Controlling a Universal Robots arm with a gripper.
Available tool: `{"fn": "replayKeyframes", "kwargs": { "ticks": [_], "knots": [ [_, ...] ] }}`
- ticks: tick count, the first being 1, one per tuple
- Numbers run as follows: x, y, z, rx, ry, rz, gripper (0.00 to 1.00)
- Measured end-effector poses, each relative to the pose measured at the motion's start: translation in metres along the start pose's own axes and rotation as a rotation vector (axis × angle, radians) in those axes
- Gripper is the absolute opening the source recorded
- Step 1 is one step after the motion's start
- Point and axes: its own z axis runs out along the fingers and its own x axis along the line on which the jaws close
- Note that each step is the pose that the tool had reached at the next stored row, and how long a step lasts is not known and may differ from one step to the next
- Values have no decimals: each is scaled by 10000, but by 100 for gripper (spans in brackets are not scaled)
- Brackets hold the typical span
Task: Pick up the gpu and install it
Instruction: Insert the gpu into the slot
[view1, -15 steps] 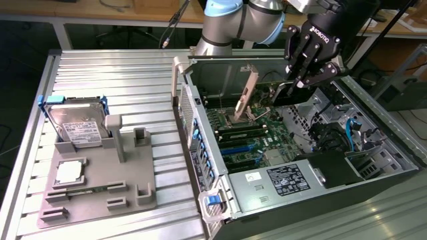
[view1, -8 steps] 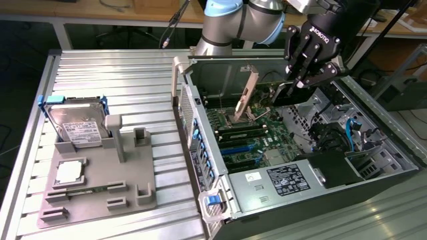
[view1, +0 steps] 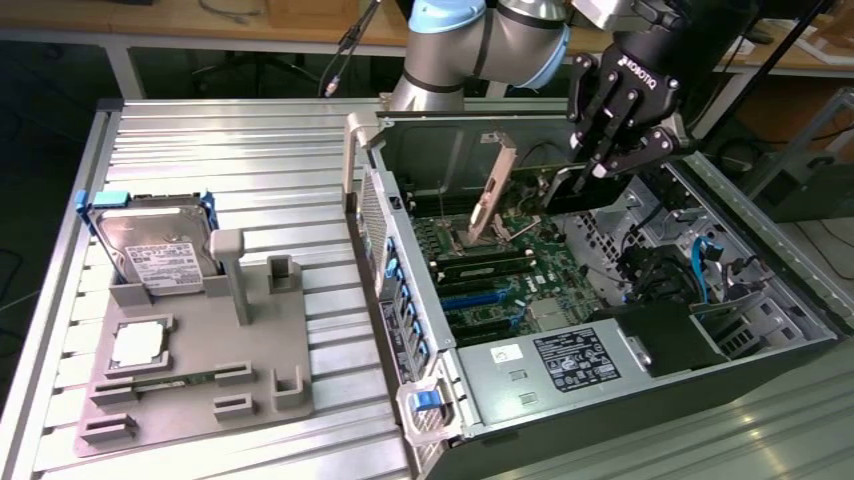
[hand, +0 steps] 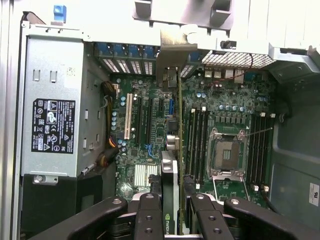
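Gripper (view1: 585, 185) clamps the gpu (view1: 499, 180) on edge above the motherboard (view1: 534, 272), silver bracket end pointing at the rear slots (hand: 127, 64).

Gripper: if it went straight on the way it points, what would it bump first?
The black-fingered gripper clamps the thin green graphics card with black cooler, so the card's far edge would likely meet the green motherboard first, though depth is unclear.

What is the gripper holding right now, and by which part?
The gripper holds the gpu by its black cooler end, the end opposite its silver bracket.
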Motion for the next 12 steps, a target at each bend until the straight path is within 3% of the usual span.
{"fn": "replayKeyframes", "kwargs": {
  "ticks": [12],
  "knots": [
    [1, -1, 25, 0, 0, 0, 27]
  ]
}}
